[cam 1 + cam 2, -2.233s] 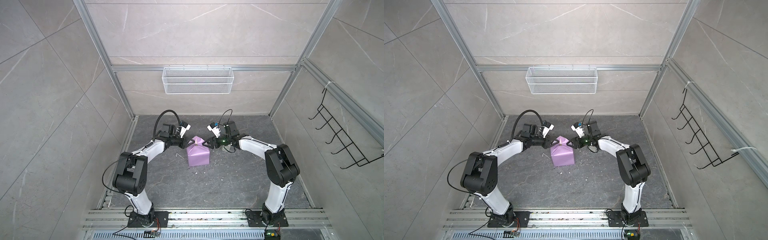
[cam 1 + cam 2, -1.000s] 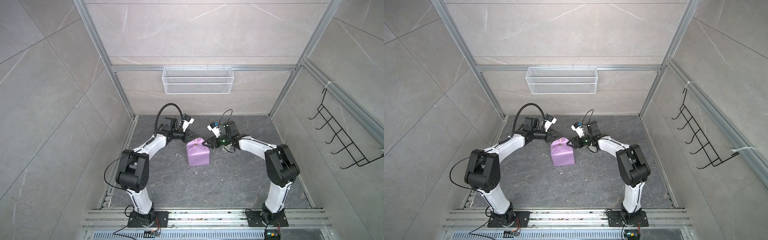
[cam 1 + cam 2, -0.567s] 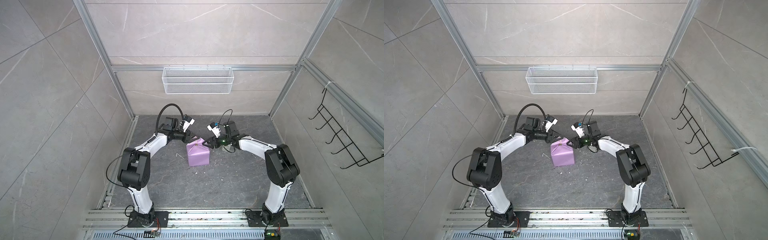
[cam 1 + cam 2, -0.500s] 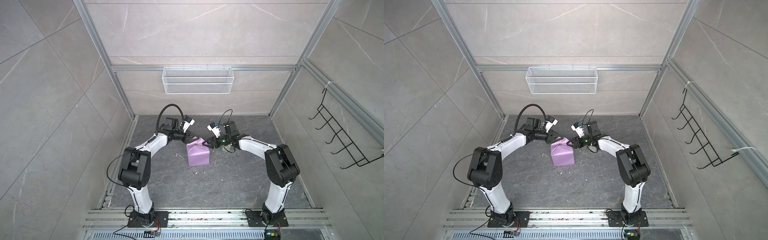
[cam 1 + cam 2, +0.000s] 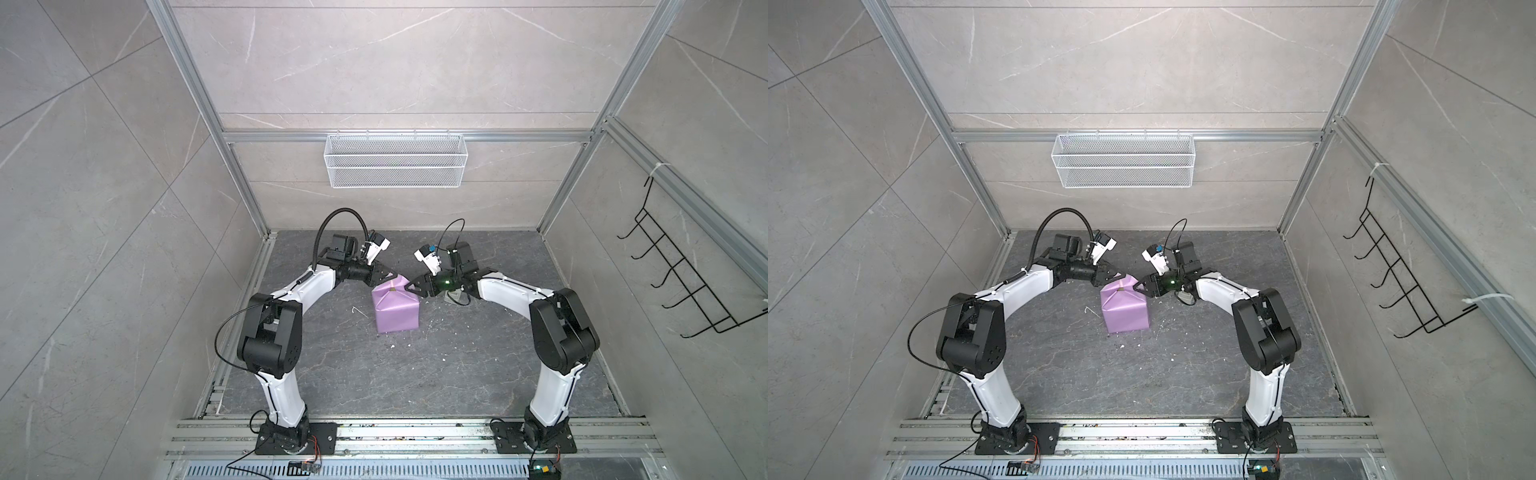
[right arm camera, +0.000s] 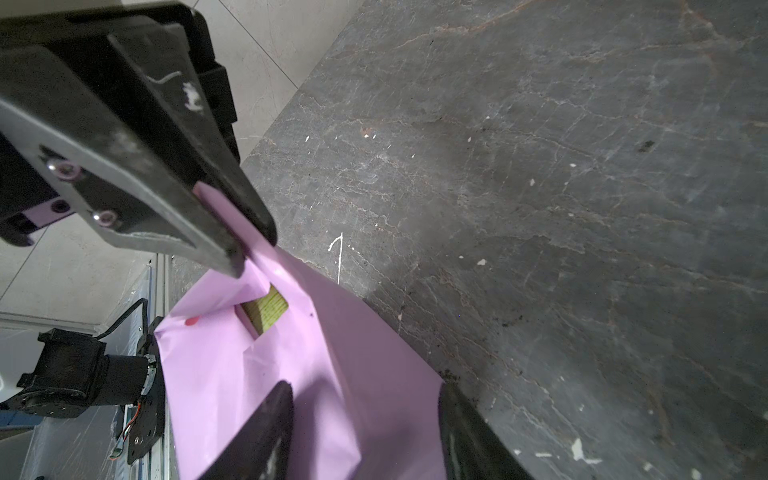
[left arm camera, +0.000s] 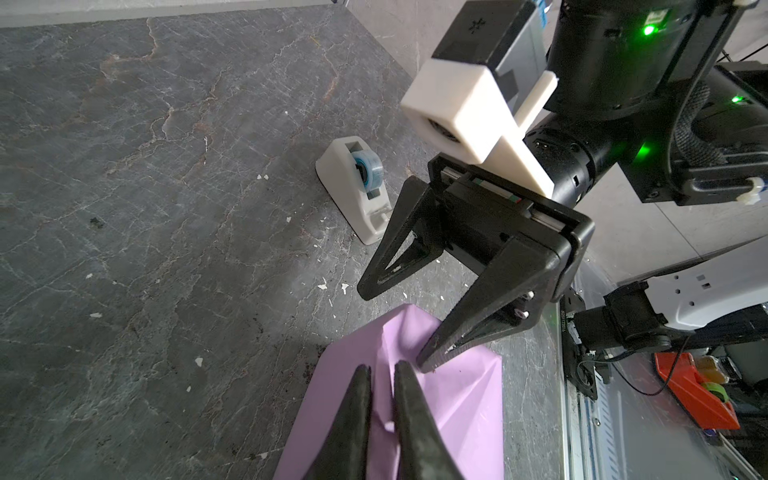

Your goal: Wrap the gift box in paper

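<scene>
Left claw (image 5: 392, 276) pinches the paper (image 5: 395, 311) edge — right claw (image 5: 414, 289) spread wide.

— What closes this space in?
— Large pale grey tiles with thin white veins on the back wall (image 5: 395, 62) and on both sides, set in an aluminium frame (image 5: 274, 136).
— Anything hung up?
— A white wire mesh basket (image 5: 395, 166) on the back rail. In both top views a black wire hook rack (image 5: 685, 270) hangs on the right-hand wall.
— And underfoot?
— A dark grey veined stone counter (image 5: 415, 374) strewn with white crumbs (image 6: 579, 451), with aluminium rails (image 5: 415, 434) along its near edge. The light is soft and even.
</scene>
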`<state>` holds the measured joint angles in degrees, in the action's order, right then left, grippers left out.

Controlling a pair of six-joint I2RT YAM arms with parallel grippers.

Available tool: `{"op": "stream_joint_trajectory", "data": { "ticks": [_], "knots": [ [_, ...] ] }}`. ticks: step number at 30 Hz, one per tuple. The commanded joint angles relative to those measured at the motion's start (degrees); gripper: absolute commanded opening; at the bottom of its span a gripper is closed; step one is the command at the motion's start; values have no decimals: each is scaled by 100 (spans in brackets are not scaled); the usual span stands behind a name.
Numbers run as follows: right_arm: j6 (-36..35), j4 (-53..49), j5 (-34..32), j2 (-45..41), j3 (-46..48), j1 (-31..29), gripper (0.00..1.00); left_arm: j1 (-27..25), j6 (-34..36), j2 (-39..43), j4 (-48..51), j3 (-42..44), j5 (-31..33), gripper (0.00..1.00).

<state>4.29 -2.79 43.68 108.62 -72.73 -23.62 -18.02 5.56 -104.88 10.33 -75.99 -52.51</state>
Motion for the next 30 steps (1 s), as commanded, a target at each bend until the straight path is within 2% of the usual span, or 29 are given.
{"op": "stream_joint_trajectory", "data": {
  "ticks": [1, 9, 20, 30],
  "knots": [
    [-66, -297, -153, 30, 4, -66, 57, -28, 78, 38, -19, -241, -63, 12],
    [249, -134, -118, -67, 21, -69, 60, -30, 50, 120, -63, -200, 21, 0],
    [1149, 59, -181, -445, 91, -64, 63, -50, -38, 411, -201, 61, 333, 0],
    [1380, 111, -382, -749, 681, -73, 63, -114, -51, 568, -213, 179, 451, 0]
  ]
}}
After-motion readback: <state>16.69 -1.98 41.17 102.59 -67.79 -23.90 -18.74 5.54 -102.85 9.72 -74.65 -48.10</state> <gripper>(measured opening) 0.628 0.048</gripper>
